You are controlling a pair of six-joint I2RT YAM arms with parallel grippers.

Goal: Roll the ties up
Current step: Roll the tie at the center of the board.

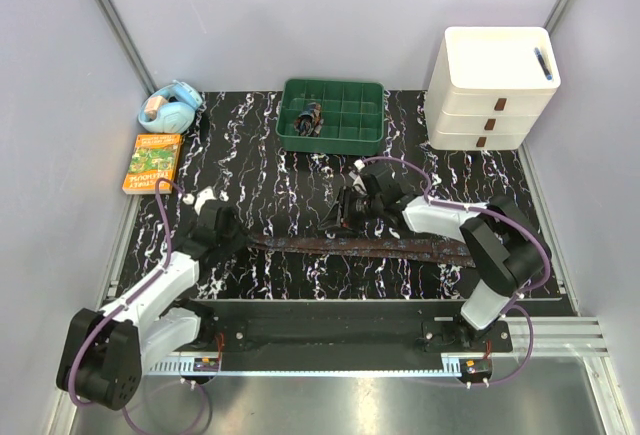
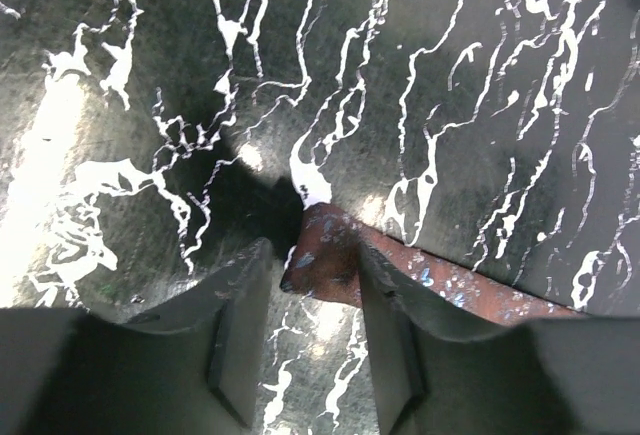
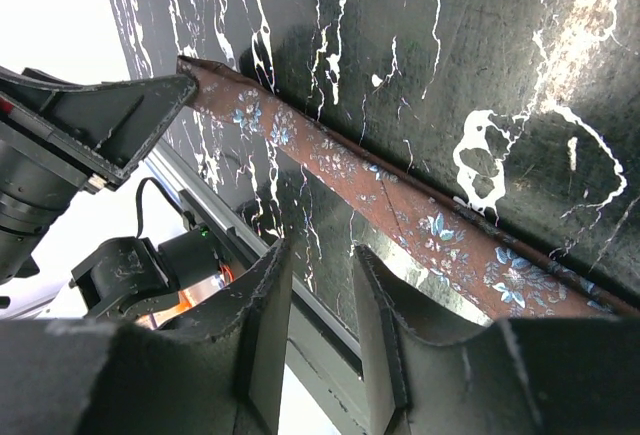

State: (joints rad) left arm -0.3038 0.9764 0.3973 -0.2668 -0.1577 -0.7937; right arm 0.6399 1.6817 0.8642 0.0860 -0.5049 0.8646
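Top external: one tie lies flat, running left to right across the near table. Its left tip sits between the half-parted left pincer. Near its middle, the right pincer is narrowly parted and empty.

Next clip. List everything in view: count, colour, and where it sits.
tie: one, dark brown with a fine pattern, flat across the near mat
mat: one, black with white veins, covering the table
tray: one, green, compartmented, far centre
small item: one, dark, inside a tray compartment
drawer unit: one, white, far right
pen: one, blue, on the drawer unit
book: one, orange and green, left edge
round object: one, light blue, far left
left gripper: black, open, at the tie's left end
right gripper: black, open, by the tie's middle
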